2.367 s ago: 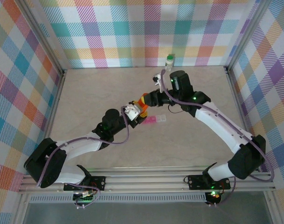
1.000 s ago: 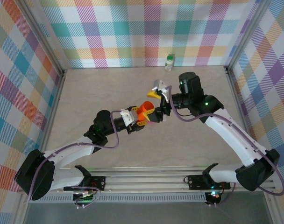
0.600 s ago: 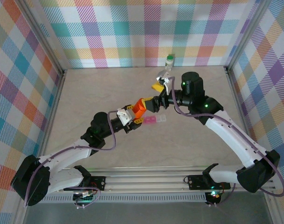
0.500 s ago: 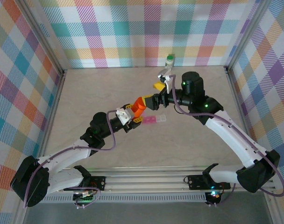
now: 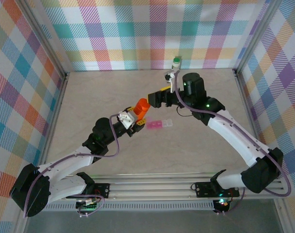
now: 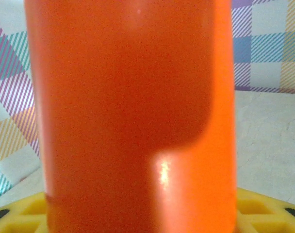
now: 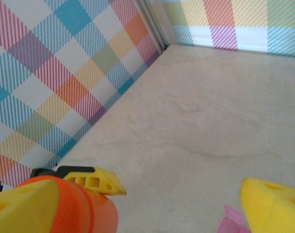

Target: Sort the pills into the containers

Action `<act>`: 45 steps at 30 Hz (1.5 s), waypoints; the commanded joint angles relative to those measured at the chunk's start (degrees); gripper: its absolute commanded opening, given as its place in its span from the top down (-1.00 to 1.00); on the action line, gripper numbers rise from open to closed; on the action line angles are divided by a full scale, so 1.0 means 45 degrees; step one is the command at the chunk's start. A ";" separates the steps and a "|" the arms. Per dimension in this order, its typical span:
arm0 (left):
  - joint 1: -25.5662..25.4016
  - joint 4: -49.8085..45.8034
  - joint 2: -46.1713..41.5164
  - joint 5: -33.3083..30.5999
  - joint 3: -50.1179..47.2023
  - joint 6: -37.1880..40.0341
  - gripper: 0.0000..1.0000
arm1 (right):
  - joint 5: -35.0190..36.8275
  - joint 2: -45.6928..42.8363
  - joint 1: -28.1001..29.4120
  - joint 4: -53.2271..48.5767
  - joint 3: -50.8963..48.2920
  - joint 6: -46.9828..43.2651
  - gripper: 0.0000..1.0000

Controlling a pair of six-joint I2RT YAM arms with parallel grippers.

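Observation:
My left gripper [image 5: 136,115] is shut on the bright orange vial [image 5: 141,106], held above the table with its open end tilted up toward the right arm. In the left wrist view the vial [image 6: 133,116] stands very close, between the yellow fingers [image 6: 264,208]. My right gripper [image 5: 155,97] is open just right of the vial's mouth. In the right wrist view the vial [image 7: 87,211] lies beside the right gripper's lower-left finger [image 7: 21,206]. The pink pill box [image 5: 159,124] lies on the table under both grippers. The white bottle with its green cap [image 5: 176,62] stands at the back wall. The pills are out of view.
Checked walls with metal posts enclose the beige table [image 5: 104,92]. The two arms meet over the table's middle. Open floor lies to the back left and along the front.
The left gripper has carried the orange vial a little left and back. The right gripper is still reaching left, close to the vial's mouth.

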 commanded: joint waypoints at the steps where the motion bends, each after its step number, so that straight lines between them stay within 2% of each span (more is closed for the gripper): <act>1: 0.0067 0.0790 0.0155 -0.0648 -0.0122 0.0093 1.00 | -0.0221 0.0578 0.0071 -0.0968 0.1148 0.1602 -0.83; 10: 0.0066 0.0762 0.1345 -0.1284 0.0735 0.0224 1.00 | -0.0745 0.1116 0.0140 -0.0425 0.1008 0.2455 -0.79; 24: 0.0027 0.1090 0.2013 -0.1411 0.0841 -0.0095 1.00 | -0.0897 0.2142 0.0978 -0.1042 0.1690 0.2091 -0.61; 28: 0.0046 0.1190 0.1990 -0.1381 0.0822 -0.0225 1.00 | -0.0804 0.2280 0.1136 -0.1343 0.1860 0.1865 -0.44; 34: 0.0046 0.1092 0.1948 -0.1381 0.0851 -0.0254 1.00 | -0.0744 0.2167 0.1156 -0.1390 0.1724 0.1686 0.02; 41: 0.0051 0.0760 0.1813 -0.1435 0.1064 -0.0290 1.00 | -0.0967 0.1831 0.1156 -0.1529 0.1351 0.1193 0.10; 45: 0.0046 0.0310 0.1723 -0.1205 0.1307 -0.0288 1.00 | -0.1644 0.1514 0.1157 -0.1132 0.0901 0.0222 0.25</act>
